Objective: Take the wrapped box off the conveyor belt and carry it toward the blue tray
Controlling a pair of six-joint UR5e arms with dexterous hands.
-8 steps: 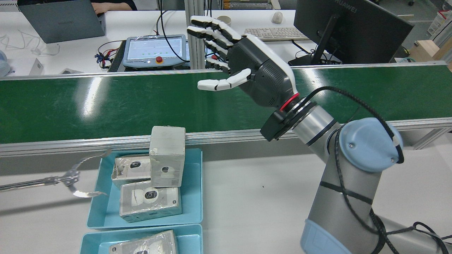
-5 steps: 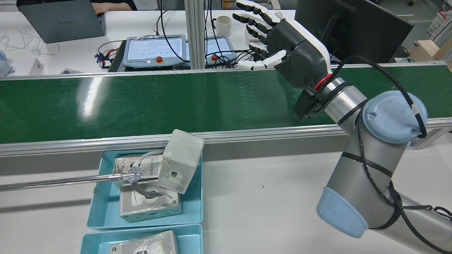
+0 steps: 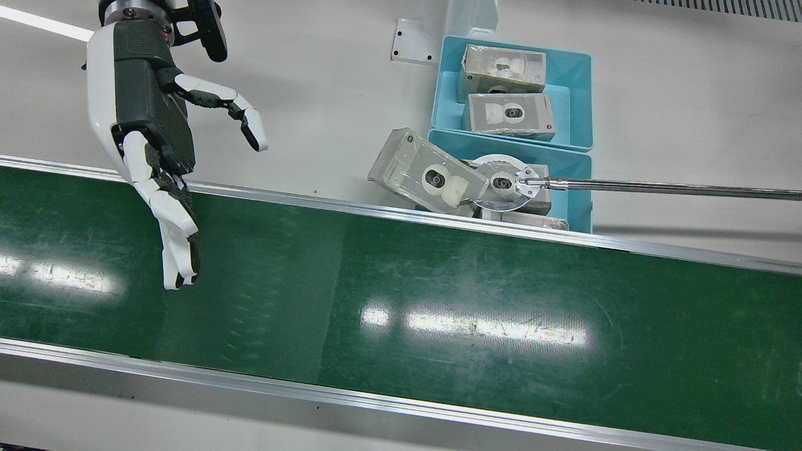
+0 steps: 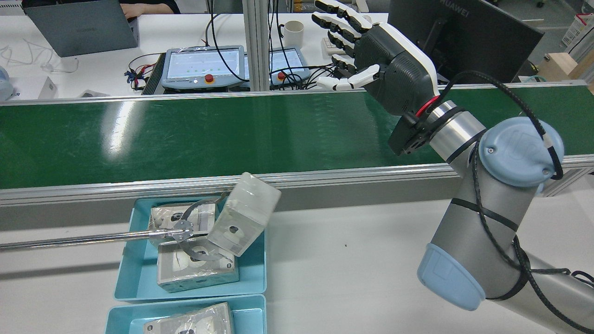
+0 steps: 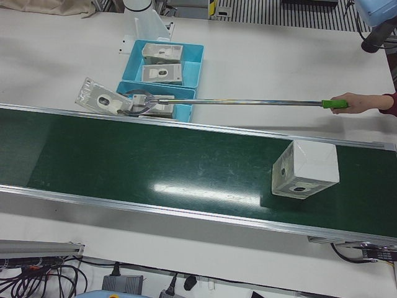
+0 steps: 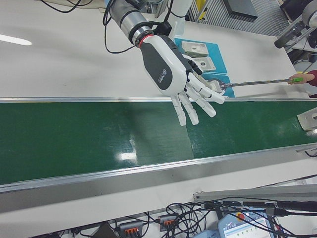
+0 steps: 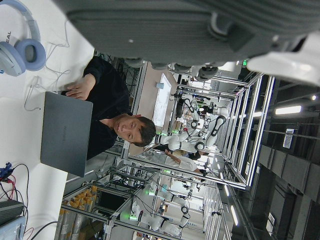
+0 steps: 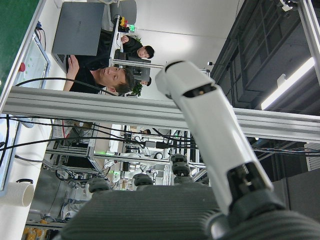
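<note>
A white wrapped box (image 5: pixel 305 169) lies on the green conveyor belt (image 5: pixel 155 167), toward the right in the left-front view; its corner shows at the edge of the right-front view (image 6: pixel 309 120). Two blue trays (image 4: pixel 253 278) (image 3: pixel 579 75) hold several wrapped boxes beside the belt. My right hand (image 4: pixel 380 65) is open and empty, fingers spread, raised over the belt (image 3: pixel 150 125) (image 6: pixel 173 74), far from that box. My left hand (image 7: pixel 165 30) shows only in its own view, fingers apart, holding nothing.
A person's long metal grabber (image 4: pixel 185 232) (image 3: pixel 626 185) reaches into the near tray and holds a wrapped box (image 4: pixel 243 215) (image 3: pixel 426 172) tilted over the tray's edge. Monitors, pendants and a mug stand behind the belt (image 4: pixel 185 134).
My right hand swung right along the belt's far side, staying open. The grabber moved into the tray, seized the upright box and tipped it rightward.
</note>
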